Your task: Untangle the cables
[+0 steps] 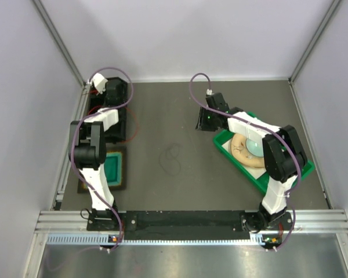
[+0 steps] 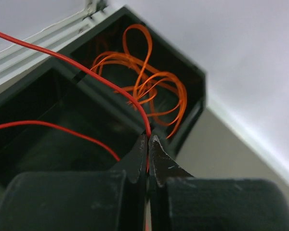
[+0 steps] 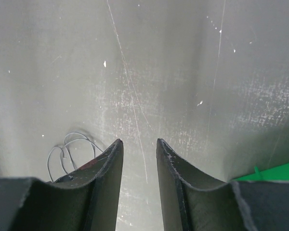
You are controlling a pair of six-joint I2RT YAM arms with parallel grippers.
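Up at ten o'clock on the table (image 1: 180,110), black bin (image 2: 195,82), left pincer (image 2: 148,144) by it clamped tight on a red cable (image 2: 86,71), right pincer (image 3: 139,154) at two o'clock kinda half open, nothing in it, orange cables (image 2: 154,82) heaped in the bin, thin dark cable (image 1: 173,157) loose mid-table

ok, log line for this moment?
left gripper: shut on red cable, at black bin | orange cables: tangled in bin | right gripper: open, empty, over table | dark cable: loose loop mid-table
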